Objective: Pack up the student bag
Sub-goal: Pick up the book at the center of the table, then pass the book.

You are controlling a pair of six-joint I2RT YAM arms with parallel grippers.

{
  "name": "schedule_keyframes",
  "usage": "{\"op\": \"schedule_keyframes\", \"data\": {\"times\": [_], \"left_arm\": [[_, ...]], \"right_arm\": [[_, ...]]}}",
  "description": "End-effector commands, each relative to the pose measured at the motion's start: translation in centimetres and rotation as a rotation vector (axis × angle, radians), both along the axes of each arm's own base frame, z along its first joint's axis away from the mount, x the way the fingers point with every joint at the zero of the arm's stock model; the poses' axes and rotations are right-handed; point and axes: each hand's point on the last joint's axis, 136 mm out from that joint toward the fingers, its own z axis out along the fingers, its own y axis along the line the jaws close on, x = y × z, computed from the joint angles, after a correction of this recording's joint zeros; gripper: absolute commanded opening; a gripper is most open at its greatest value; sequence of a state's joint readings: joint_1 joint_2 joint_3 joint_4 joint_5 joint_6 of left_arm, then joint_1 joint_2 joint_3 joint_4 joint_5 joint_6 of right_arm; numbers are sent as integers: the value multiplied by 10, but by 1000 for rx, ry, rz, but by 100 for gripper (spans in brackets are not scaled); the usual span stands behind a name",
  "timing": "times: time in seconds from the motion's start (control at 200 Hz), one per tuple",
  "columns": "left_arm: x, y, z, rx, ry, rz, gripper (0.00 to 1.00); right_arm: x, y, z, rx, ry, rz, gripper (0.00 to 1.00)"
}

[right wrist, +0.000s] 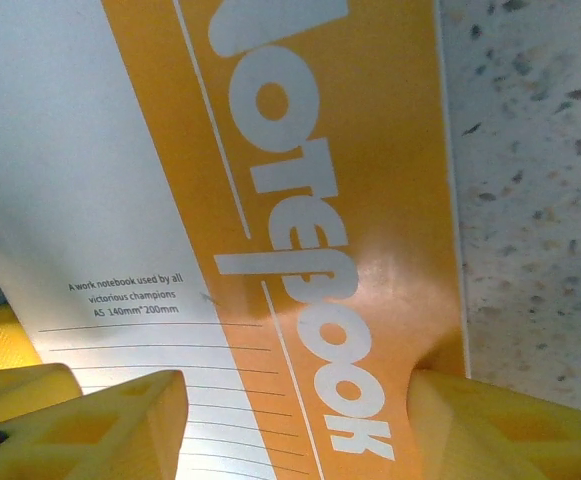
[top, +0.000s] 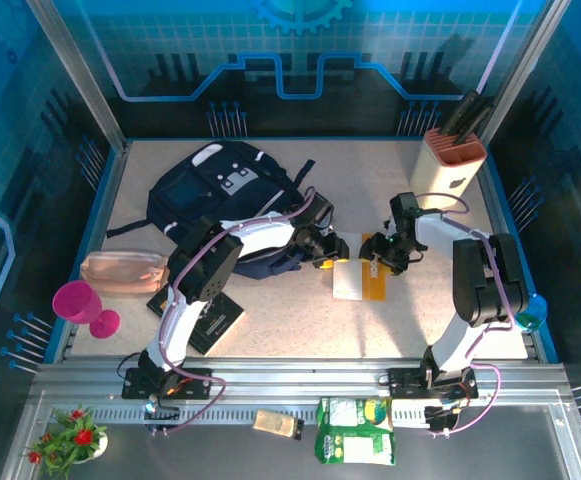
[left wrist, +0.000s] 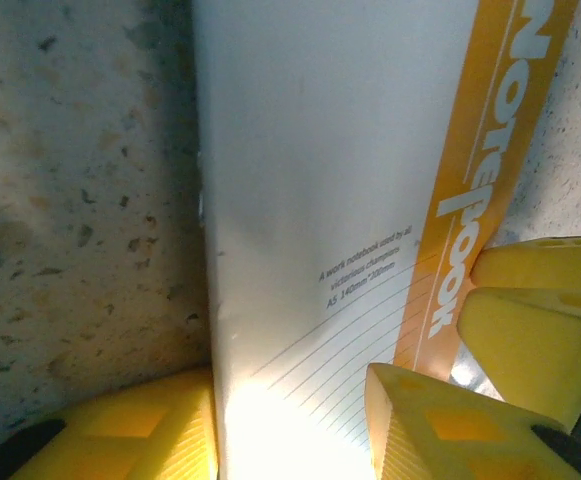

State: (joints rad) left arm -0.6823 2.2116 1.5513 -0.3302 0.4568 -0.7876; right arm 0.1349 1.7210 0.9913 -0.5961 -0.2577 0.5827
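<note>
Left wrist: left gripper (left wrist: 285, 405) spread over notebook (left wrist: 310, 180) left edge; right gripper (right wrist: 295, 400) spread over right edge.

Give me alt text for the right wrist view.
A white and orange notebook lies flat on the speckled table, close under the camera, with "Notebook" in white letters along its orange band. The right gripper holds its yellow fingers apart at the bottom, one over the cover, one at the notebook's right edge.

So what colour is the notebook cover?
Notebook: white with an orange band and white lettering; best in right wrist view.
</note>
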Motion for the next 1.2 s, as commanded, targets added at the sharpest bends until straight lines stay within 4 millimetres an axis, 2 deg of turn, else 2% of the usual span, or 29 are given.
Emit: {"op": "schedule_keyframes", "data": {"times": [0.0,0.16,0.35,0.46,0.63,0.655,0.79,0.986,1.111,1.196], "left_arm": [[-4,-1,-15,-28,47,-2,41],[3,-6,9,-97,-10,-26,35],[7,-8,36,-125,-69,-46,17],[9,-8,59,-137,-116,-57,6],[17,4,99,-145,-204,-38,0],[20,8,104,-144,-218,-26,0],[39,42,133,-137,-301,71,0],[72,115,170,-204,-368,347,0],[82,153,185,-266,-395,519,0],[84,168,195,-312,-412,608,0]], "right_arm": [[-9,14,-7,58,54,10,61],[-8,14,-7,60,50,8,61],[0,12,6,62,-15,5,60],[11,9,25,82,-115,-18,61],[30,8,69,169,-318,-75,66],[26,9,68,185,-324,-85,67],[33,27,94,379,-394,-174,73],[48,57,122,609,-418,-298,77],[58,80,136,723,-437,-333,80],[61,101,140,789,-425,-334,80]]}}
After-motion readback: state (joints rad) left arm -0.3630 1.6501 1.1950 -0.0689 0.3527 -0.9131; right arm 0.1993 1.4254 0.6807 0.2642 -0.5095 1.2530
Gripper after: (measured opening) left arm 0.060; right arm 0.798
